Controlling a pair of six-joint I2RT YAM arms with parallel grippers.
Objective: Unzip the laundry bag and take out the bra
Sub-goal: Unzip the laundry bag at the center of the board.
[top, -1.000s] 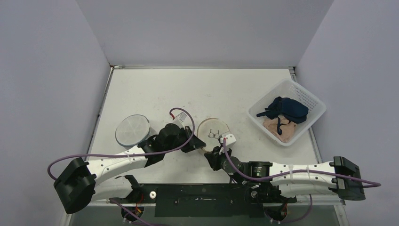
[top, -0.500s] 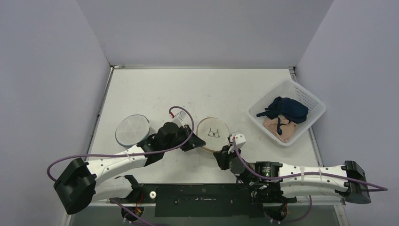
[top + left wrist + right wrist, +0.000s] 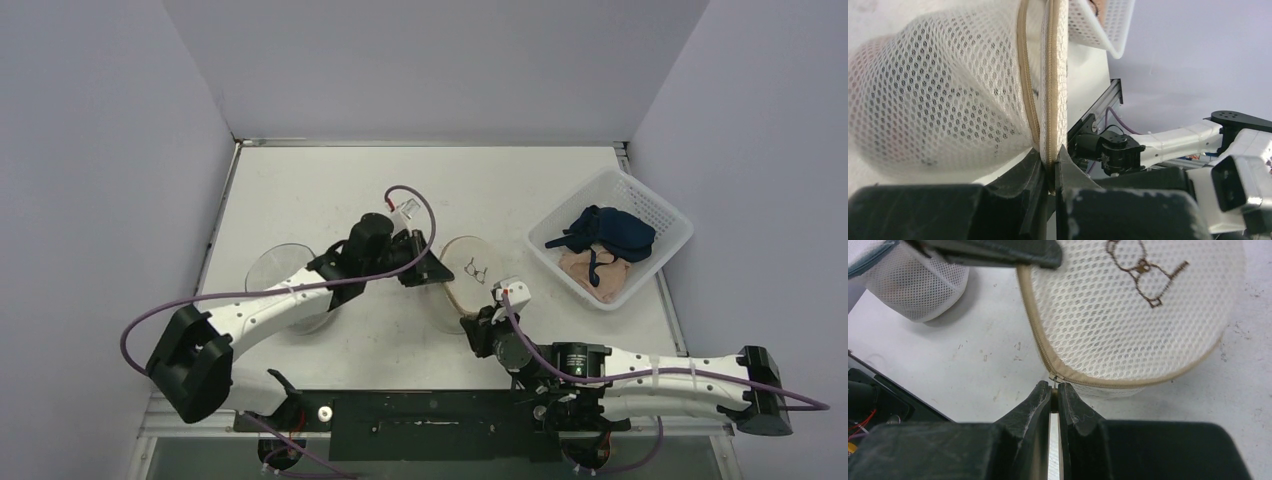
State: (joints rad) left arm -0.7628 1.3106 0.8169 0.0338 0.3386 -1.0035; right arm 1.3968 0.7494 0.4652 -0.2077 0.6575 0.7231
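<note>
The round white mesh laundry bag (image 3: 468, 279) with tan zipper trim and a brown bra drawing is tilted up on its edge at table centre. My left gripper (image 3: 432, 273) is shut on its zipper rim (image 3: 1050, 125) at the left side. My right gripper (image 3: 474, 323) is shut on the small metal zipper pull (image 3: 1054, 386) at the bag's near edge. In the right wrist view the bag (image 3: 1128, 315) shows with the zipper (image 3: 1040, 347) closed along the visible stretch. The bra inside is hidden.
A second round mesh bag with a grey rim (image 3: 285, 277) lies left, partly under the left arm. A white perforated basket (image 3: 655, 210) with dark blue and beige garments sits at the right, close to the bag.
My left gripper has lifted the bag's left rim up and back, tipping it on edge. My right gripper shifted slightly right, staying at the bag's near edge.
</note>
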